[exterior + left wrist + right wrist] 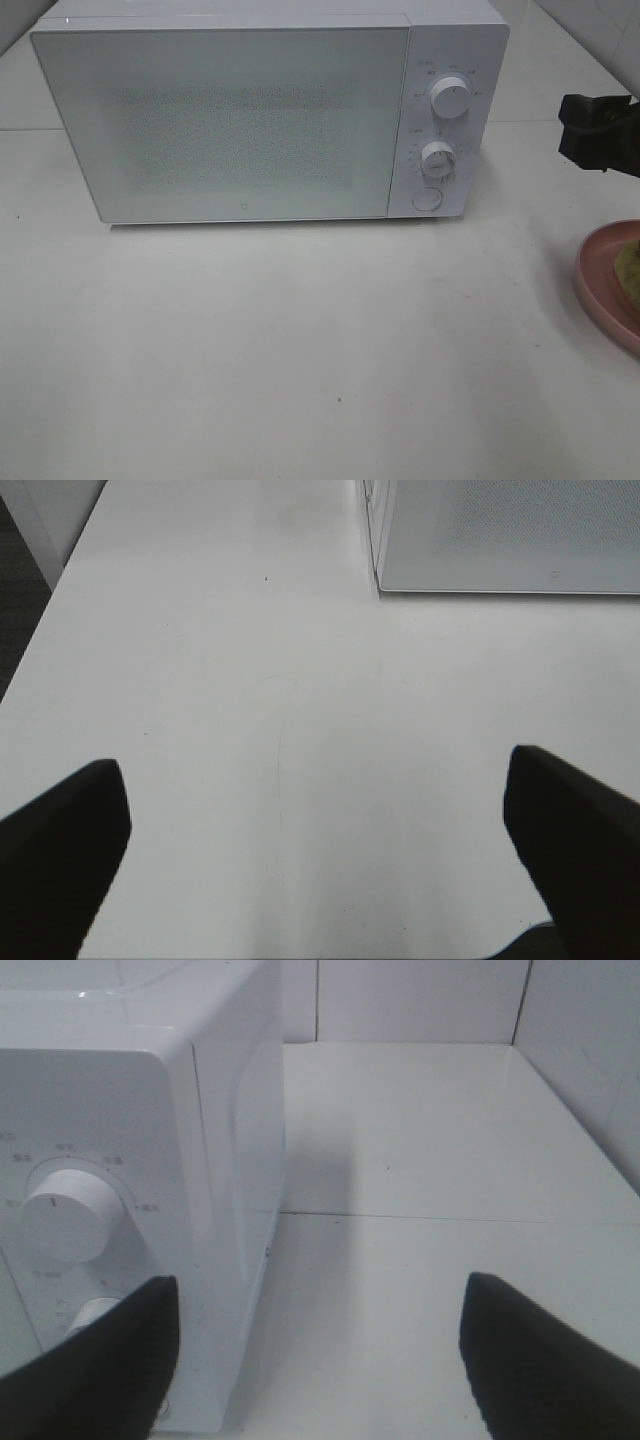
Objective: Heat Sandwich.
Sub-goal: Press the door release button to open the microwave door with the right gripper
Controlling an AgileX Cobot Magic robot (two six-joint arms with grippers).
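The sandwich (631, 266) shows only as a tan-green sliver on the pink plate (603, 275), cut off by the right edge of the high view. My right gripper (590, 130) hovers above the table behind that plate, right of the microwave. In the right wrist view the right gripper (320, 1360) is open and holds nothing, beside the microwave's control panel (70, 1230). The left gripper (320, 860) is open over bare table, with nothing between its fingers. It is out of the high view.
A white microwave (240, 120) stands at the back of the table with its door closed. On its right panel are two knobs (452, 98) (438, 160) and a round button (428, 198). Its lower corner (480, 540) lies ahead of the left gripper. White tiled walls enclose the table.
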